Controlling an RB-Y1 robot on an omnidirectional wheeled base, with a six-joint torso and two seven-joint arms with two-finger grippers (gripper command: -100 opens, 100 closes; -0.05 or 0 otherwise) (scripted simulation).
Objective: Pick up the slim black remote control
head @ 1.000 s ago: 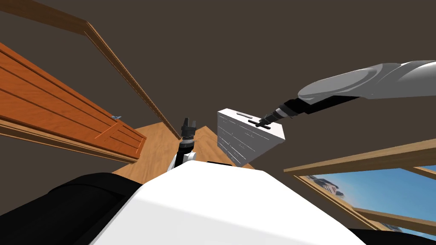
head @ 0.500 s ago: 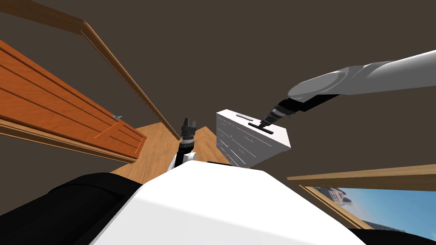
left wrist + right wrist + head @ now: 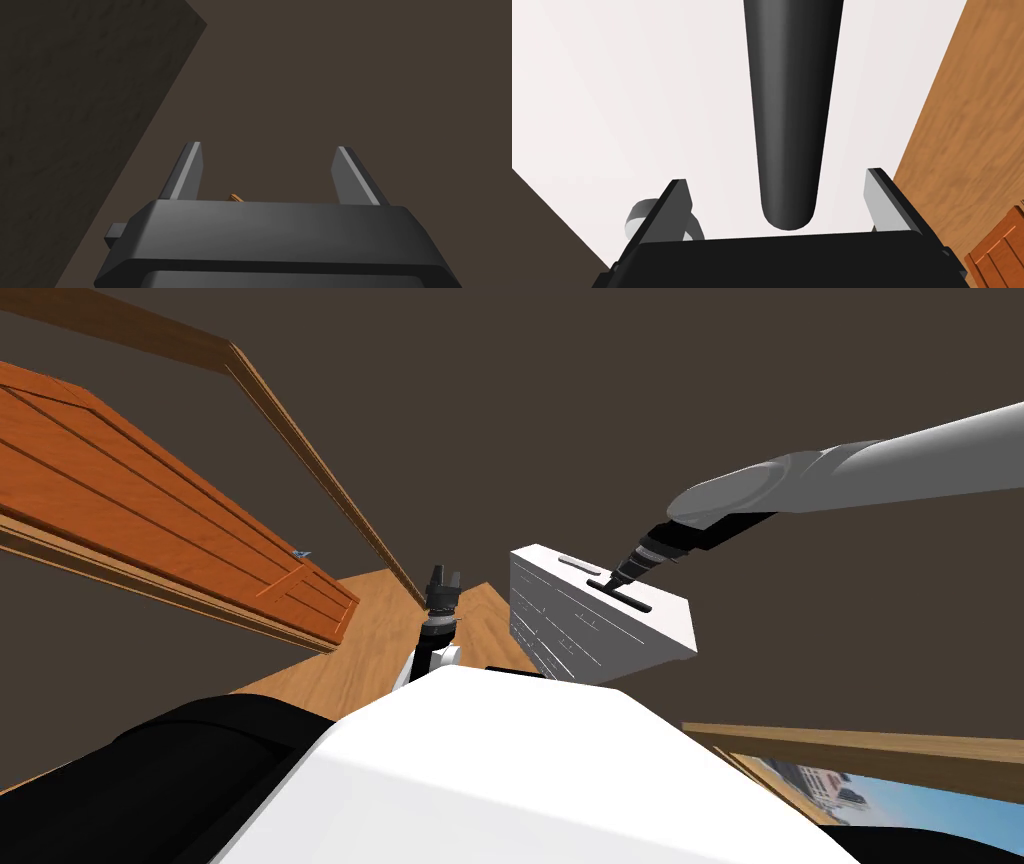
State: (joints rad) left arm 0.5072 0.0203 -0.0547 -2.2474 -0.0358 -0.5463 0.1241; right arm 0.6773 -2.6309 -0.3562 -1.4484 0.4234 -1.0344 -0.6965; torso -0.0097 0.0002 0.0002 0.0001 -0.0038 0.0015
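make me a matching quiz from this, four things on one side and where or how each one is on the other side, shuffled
Things:
1. black remote
2. left gripper
3. right gripper
4. white drawer cabinet

States:
A. open, away from the cabinet, holding nothing
B. bears the remote on its top
C. lies between two open fingers, a gap on each side
D. open, straddling the remote's near end

Pairs: 1-C, 2-A, 3-D, 4-B
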